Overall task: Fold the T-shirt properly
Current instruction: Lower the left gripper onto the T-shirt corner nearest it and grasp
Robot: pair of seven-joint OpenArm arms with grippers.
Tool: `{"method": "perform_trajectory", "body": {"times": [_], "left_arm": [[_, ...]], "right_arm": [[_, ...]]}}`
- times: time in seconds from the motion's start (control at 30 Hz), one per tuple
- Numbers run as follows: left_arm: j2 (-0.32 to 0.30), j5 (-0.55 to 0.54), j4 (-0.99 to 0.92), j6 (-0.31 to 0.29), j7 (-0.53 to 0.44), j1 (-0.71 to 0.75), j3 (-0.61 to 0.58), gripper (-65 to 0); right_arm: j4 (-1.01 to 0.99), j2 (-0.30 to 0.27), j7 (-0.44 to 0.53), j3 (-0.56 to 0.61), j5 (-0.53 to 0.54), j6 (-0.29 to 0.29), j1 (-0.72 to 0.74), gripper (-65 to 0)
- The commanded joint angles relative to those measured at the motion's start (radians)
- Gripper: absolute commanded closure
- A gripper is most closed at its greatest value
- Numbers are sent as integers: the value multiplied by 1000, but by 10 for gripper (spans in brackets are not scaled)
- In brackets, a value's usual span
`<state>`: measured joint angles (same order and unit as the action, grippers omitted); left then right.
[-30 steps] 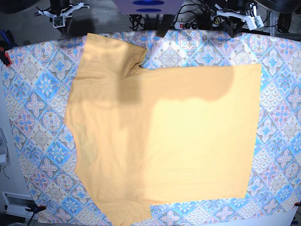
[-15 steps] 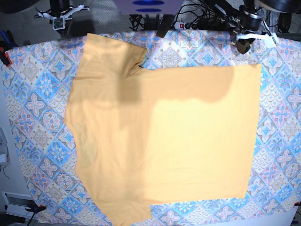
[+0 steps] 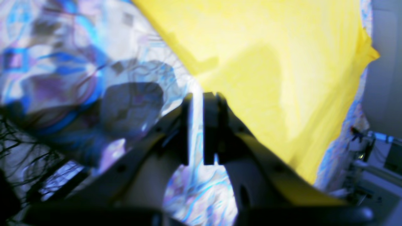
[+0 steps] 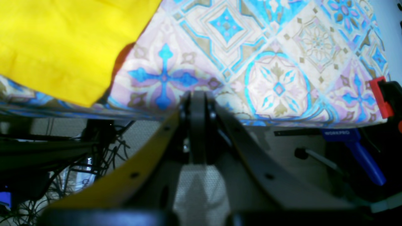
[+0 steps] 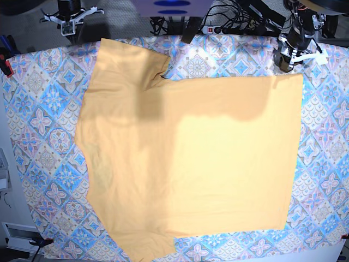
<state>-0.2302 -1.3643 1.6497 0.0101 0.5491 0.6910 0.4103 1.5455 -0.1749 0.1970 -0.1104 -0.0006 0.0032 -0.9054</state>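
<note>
Slightly parted and empty, left claw point(image 5: 286, 60) has dropped beside T-shirt point(image 5: 191, 158) corner.

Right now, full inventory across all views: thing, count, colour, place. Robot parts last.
T-shirt: 1, yellow-orange, spread flat mid-table.
Tablecloth: 1, blue-and-pink tile pattern, covering the table.
Clamp: 1, red and black, on the table's edge in the right wrist view.
Cables: a black tangle, behind the table's far edge.
Left gripper: 1, black, jaws a narrow gap apart, empty, over the tablecloth near the shirt's far corner.
Right gripper: 1, black, shut, empty, at the table's far edge.
</note>
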Motion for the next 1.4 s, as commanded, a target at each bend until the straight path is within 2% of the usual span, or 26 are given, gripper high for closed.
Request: {"method": "perform_trajectory", "body": {"times": [0.0, 0.27, 0.4, 0.53, 1.07, 1.37], "left_arm": [[-8, -8, 7, -12, -5, 5, 9, -88], [-8, -17, -7, -9, -7, -7, 11, -162], [-8, -59, -64, -9, -4, -41, 57, -162], [-10, -117, -124, -11, -4, -50, 81, -162], [-8, -119, -256, -11, -2, -179, 80, -162], [-8, -119, -359, -12, 73, -212, 85, -160]], "right_arm": [[14, -8, 23, -7, 4, -4, -14, 0], [14, -8, 19, -7, 4, -4, 10, 0], [14, -8, -47, -7, 4, -4, 10, 0], [14, -8, -61, -7, 4, -4, 24, 0], [19, -8, -63, -7, 4, -4, 24, 0], [37, -5, -64, -7, 4, -4, 24, 0]]}}
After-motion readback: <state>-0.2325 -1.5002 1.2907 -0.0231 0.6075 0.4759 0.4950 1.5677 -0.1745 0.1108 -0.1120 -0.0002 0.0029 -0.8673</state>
